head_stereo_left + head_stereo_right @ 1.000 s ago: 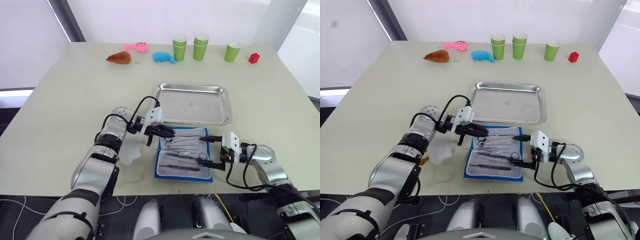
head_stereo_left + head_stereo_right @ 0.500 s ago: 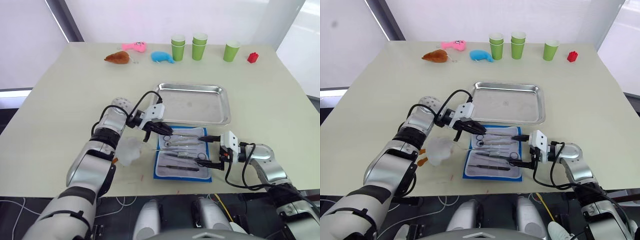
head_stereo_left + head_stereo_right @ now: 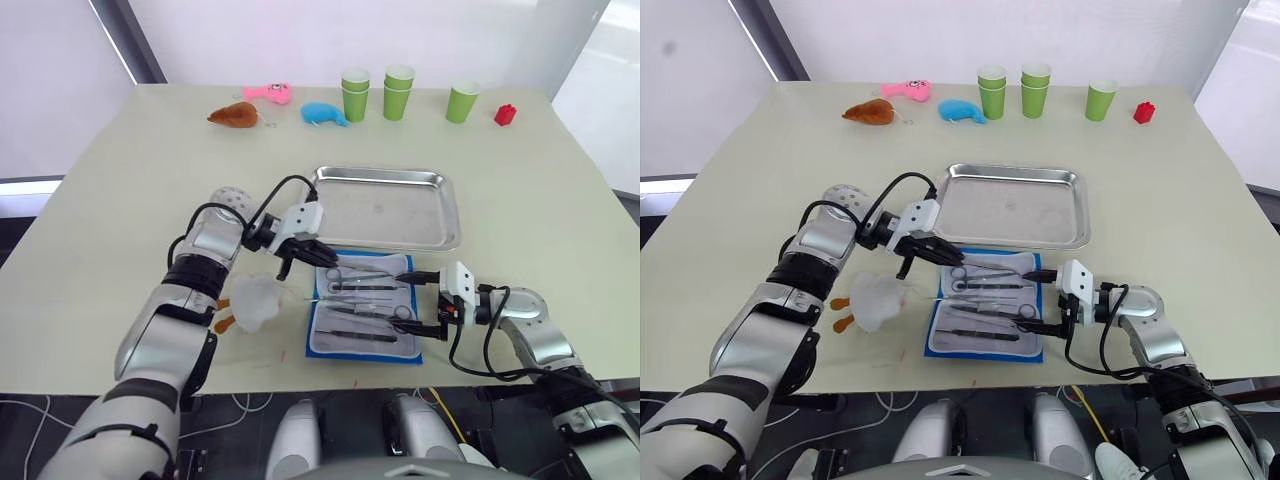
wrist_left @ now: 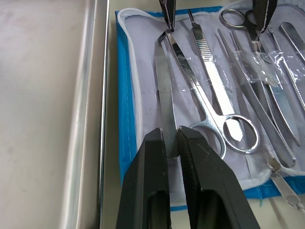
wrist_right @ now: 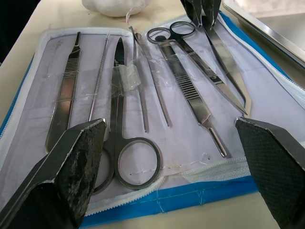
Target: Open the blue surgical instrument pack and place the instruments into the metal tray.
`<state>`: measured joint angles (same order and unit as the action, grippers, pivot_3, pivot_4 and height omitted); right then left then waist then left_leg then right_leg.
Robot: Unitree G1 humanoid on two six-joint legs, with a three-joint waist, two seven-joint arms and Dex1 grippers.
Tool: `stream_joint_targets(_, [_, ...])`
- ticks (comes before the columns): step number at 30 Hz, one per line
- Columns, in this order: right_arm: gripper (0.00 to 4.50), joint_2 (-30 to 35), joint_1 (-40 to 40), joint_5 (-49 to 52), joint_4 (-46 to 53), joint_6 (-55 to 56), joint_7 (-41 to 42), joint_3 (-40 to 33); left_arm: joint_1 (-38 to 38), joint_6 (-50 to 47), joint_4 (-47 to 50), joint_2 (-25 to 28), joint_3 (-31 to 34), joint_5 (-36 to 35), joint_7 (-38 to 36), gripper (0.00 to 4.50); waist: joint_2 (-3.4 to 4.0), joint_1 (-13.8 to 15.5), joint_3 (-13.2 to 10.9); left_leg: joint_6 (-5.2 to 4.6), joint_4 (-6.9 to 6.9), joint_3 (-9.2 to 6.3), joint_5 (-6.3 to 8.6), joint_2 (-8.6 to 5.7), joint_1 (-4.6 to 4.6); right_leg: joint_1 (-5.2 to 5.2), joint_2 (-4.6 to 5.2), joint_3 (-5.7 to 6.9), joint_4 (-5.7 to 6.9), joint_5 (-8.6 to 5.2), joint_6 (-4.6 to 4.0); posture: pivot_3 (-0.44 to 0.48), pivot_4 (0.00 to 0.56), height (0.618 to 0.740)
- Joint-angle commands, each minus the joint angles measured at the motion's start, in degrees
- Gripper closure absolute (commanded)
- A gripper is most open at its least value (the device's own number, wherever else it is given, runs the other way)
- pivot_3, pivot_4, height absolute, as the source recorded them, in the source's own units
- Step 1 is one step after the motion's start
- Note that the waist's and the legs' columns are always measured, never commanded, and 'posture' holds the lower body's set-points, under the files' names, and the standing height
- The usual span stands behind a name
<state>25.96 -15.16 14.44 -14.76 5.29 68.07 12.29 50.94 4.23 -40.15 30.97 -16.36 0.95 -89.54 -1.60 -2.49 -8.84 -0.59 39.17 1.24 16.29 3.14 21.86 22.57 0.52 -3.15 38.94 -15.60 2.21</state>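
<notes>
The blue surgical instrument pack (image 3: 345, 345) lies open on the table, pale lining up, just in front of the metal tray (image 3: 385, 176). Several instruments sit in it under clear straps: scissors (image 5: 125, 138), scalpel handles (image 5: 66, 95) and forceps (image 4: 163, 86). My left gripper (image 4: 170, 137) is at the pack's far left corner, shut on the end of the forceps, which still lie along the lining beside the tray's rim (image 4: 97, 95). My right gripper (image 3: 418, 303) hovers at the pack's right edge, open wide, with nothing between its fingers (image 5: 71, 167).
A white crumpled wad (image 3: 255, 300) with orange bits lies left of the pack. Along the far edge stand green cups (image 3: 398, 92), a red block (image 3: 505, 114), a blue plush (image 3: 326, 114), a pink toy (image 3: 268, 93) and a brown toy (image 3: 236, 115).
My left elbow has swung out to the left and the left gripper has drawn back slightly over the pack's far left corner. The right arm has not moved.
</notes>
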Motion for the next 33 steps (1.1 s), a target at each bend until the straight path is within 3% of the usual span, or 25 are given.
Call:
stream_joint_targets(1, [0.00, 0.60, 2.58, -3.60, -3.71, -2.80, 0.15, 3.15, 0.10, -1.17, 3.00, 2.98, 1.61, -1.26, -1.26, 4.41, 0.00, 0.00, 0.00, 0.00, 0.00, 0.00, 0.00, 0.00, 0.00, 0.00, 0.00, 0.00, 0.00, 0.00, 0.00, 0.000, 0.150, 0.740])
stream_joint_targets(18, [0.00, 0.60, 2.24, -3.69, -4.46, -2.65, 0.66, 3.35, -1.64, -5.91, 9.33, 8.81, 2.22, -3.55, -1.66, 4.41, 0.00, 0.06, 0.00, 0.00, 0.00, 0.02, 0.00, 0.02, -0.01, 0.00, 0.01, -0.01, 0.00, 0.00, -0.01, 0.000, 0.150, 0.740])
stream_joint_targets(27, [0.00, 0.57, 2.22, -3.86, -4.77, -2.31, 0.86, 3.50, 0.20, -4.32, 9.23, 14.53, 0.68, -5.33, -2.96, 4.41, 0.00, 0.11, 0.00, 0.00, 0.00, 0.02, 0.00, 0.02, -0.01, 0.00, 0.01, -0.01, 0.00, 0.00, -0.02, 0.000, 0.150, 0.740])
stream_joint_targets(33, [0.00, 0.44, 1.93, -3.97, -5.01, -2.17, 1.03, 3.67, 2.20, -4.47, 11.85, 20.64, -3.69, -12.60, -2.96, 4.41, -0.01, 0.10, -0.01, 0.00, -0.01, 0.01, 0.00, 0.04, -0.02, 0.01, 0.01, -0.04, -0.02, 0.00, -0.03, 0.000, 0.150, 0.740])
